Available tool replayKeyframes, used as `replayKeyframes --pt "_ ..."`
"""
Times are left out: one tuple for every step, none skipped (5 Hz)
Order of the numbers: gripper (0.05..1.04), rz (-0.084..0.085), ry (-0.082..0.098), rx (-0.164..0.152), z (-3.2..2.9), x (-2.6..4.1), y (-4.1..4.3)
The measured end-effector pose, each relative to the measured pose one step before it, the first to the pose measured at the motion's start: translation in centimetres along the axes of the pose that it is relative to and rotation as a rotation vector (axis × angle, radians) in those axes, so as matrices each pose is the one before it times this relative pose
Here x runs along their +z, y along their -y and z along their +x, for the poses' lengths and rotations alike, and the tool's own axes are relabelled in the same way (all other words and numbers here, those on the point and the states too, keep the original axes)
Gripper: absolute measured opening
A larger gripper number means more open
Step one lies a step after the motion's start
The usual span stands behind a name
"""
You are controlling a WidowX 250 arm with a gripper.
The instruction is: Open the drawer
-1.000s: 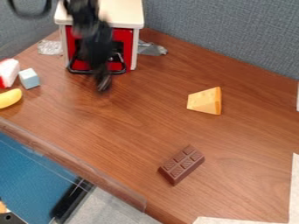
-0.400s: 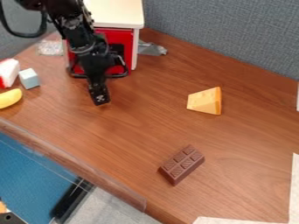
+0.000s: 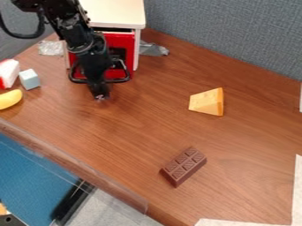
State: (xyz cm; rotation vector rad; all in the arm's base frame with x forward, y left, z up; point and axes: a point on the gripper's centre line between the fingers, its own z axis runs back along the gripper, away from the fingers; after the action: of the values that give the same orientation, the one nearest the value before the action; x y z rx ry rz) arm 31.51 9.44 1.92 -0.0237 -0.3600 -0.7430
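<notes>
The red-fronted drawer [image 3: 122, 46] sits in a white cabinet [image 3: 112, 12] at the upper left. A narrow dark gap shows along the drawer front's top edge, beneath the white top. Its black wire handle [image 3: 121, 80] stands out near the bottom of the red front. My gripper [image 3: 101, 96] points down in front of the drawer, at the handle, and hides the handle's middle part. Whether it touches the handle cannot be told.
A yellow cheese wedge [image 3: 207, 102] lies right of centre, a chocolate bar [image 3: 183, 166] nearer the front. At left are a light blue block [image 3: 29, 79], a red-and-white block [image 3: 8, 73] and a yellow banana [image 3: 10, 99]. Grey partition walls stand behind.
The gripper came down and forward from over the drawer, then shifted slightly back toward the cabinet. The drawer's front now tilts or sits slightly forward, with a dark gap at its top.
</notes>
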Motion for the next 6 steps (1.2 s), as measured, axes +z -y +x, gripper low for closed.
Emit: replayKeyframes --pt "0.159 -0.0199 0.0002 -0.0059 0.049 -0.055 0.720" --pt "0.157 -0.0146 0.0038 -0.0025 0.036 0.306 1.123" --pt "0.154 -0.0100 0.0024 -0.0059 -0.257 0.244 1.162" --pt "0.154 -0.0006 0.0042 -0.0147 -0.192 -0.009 0.865" --pt "0.153 -0.0101 0.0021 -0.0041 -0.117 0.352 1.047" --pt "0.153 -0.0072 -0.0038 0.0036 -0.390 -0.071 0.995"
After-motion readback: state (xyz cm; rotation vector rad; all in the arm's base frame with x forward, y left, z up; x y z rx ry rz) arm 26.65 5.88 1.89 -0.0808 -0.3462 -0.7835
